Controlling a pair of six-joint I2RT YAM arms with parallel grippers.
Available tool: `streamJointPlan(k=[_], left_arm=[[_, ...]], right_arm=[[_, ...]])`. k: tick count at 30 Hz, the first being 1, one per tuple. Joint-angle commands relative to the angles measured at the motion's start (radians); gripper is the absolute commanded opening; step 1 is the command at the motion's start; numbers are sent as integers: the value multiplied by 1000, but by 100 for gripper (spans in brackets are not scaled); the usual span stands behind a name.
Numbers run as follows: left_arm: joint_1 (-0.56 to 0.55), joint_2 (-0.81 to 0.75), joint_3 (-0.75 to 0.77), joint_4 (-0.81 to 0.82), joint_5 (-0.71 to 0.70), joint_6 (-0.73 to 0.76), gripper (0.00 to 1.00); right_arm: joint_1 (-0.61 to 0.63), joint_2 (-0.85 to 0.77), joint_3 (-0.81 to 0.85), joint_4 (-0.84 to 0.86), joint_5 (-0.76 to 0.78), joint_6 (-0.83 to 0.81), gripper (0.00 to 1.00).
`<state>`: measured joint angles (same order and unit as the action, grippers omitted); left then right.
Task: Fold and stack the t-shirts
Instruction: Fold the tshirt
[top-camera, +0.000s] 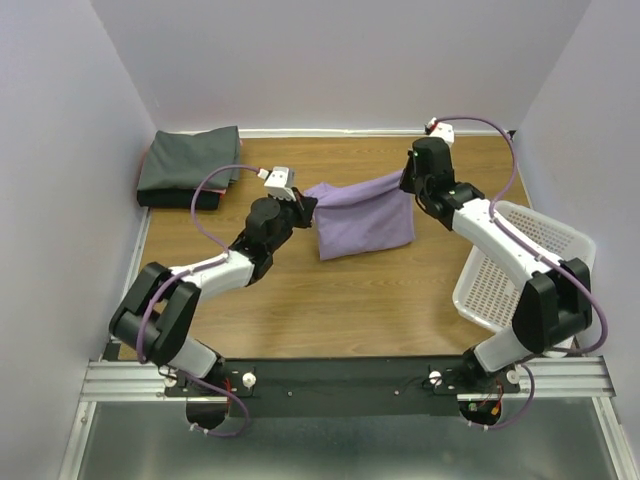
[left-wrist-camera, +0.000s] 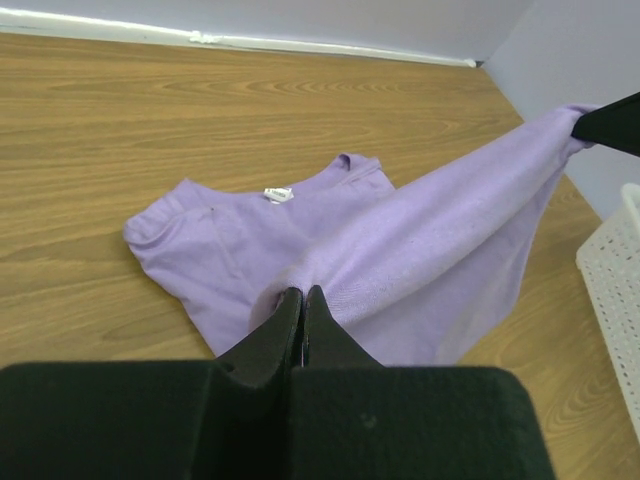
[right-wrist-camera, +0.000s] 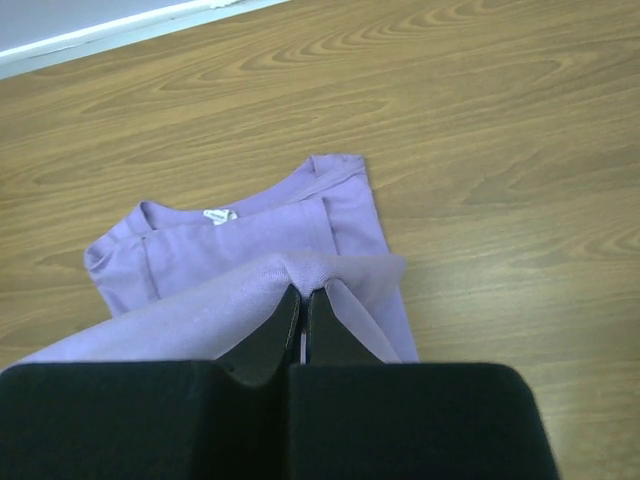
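The lavender t-shirt (top-camera: 362, 217) hangs stretched between my two grippers above the middle of the wooden table, its lower part resting on the wood. My left gripper (top-camera: 303, 197) is shut on its left corner (left-wrist-camera: 300, 290). My right gripper (top-camera: 407, 178) is shut on its right corner (right-wrist-camera: 305, 288). The neck label shows in both wrist views (left-wrist-camera: 277, 194) (right-wrist-camera: 218, 215). A folded dark grey t-shirt (top-camera: 190, 160) lies in the far left corner on a darker folded piece of cloth (top-camera: 180, 199). The edge of a pinkish shirt shows in the same stack.
A white plastic mesh basket (top-camera: 520, 265) stands tilted at the right edge of the table, beside my right arm; its rim also shows in the left wrist view (left-wrist-camera: 615, 300). Pale walls close the table on the left, far and right sides.
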<state>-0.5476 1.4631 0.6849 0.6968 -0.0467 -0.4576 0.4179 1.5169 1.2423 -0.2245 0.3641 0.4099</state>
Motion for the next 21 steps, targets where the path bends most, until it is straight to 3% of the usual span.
streamJointPlan(k=[1,19,20,21], left_arm=[[38,81,54,40,93,10,0],[158,416,281,15,194,-39,0],[163,433,303,1,200,-42,9],[173,459,341,-26,200,-44,24]], right_arm=[[-30,68,58,43,41,-23,1],[-111,449,316,59,-54,-59,1],[-114,492,341,59,-63,-63,2],[-120,511,386,57,-79,-74,19]])
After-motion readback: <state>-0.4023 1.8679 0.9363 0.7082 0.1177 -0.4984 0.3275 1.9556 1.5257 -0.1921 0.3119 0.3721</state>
